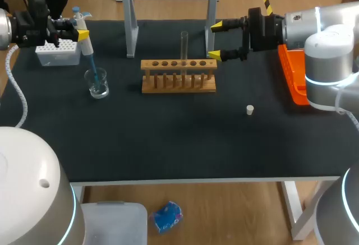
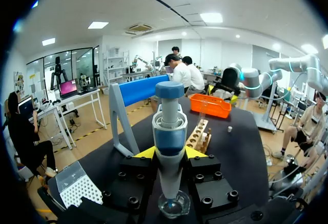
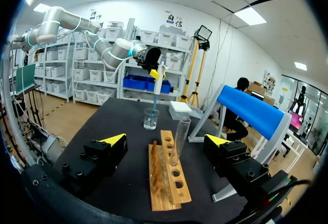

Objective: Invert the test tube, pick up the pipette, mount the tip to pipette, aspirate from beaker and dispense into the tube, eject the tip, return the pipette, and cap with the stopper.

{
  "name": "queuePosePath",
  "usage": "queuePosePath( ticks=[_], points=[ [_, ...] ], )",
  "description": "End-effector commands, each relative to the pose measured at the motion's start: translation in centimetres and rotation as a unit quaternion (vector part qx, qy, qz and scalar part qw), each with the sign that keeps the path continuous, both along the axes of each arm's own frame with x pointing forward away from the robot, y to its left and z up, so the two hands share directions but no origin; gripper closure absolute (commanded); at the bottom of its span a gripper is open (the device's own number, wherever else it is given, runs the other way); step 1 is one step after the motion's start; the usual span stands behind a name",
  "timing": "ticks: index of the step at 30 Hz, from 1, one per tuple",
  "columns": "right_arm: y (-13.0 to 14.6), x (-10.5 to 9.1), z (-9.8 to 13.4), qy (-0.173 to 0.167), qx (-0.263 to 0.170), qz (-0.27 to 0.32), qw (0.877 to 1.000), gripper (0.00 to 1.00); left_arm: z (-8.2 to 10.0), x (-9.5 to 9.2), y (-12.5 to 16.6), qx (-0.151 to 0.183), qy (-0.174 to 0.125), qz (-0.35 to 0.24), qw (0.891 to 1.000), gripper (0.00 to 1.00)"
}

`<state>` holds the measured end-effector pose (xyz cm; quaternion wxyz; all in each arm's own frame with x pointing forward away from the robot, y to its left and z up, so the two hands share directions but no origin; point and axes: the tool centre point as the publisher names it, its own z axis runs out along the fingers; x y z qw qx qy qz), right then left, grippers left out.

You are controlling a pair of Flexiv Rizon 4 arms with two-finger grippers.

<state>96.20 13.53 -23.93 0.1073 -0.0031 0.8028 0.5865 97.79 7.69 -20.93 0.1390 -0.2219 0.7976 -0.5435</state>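
Apparently the left gripper (image 2: 170, 152), pinching the blue-and-white pipette (image 2: 169, 126), is aspirating from the clear glass beaker (image 1: 98, 84) left of the wooden rack (image 1: 178, 78); the right gripper (image 1: 216, 41) is hovering spread; dispensing onward is remaining.

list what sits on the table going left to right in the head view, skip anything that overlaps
tip box → beaker → wooden test tube rack → white stopper → orange tray
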Motion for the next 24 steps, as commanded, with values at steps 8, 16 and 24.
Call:
queuePosePath(
  ticks=[8, 16, 24],
  points=[
    [0.0, 0.0, -0.1, -0.001, 0.001, -0.001, 1.0, 0.0, 0.5, -0.3, 0.0, 0.005, -0.005, 0.002, 1.0, 1.0],
    [0.0, 0.0, -0.1, -0.001, 0.001, -0.001, 1.0, 0.0, 2.7, -0.8, -0.2, 0.018, -0.005, 0.004, 1.0, 1.0],
    [0.0, 0.0, -0.1, -0.001, 0.001, -0.001, 1.0, 0.0, 5.8, -1.4, -0.9, 0.024, -0.017, 0.0, 1.0, 1.0]
  ],
)
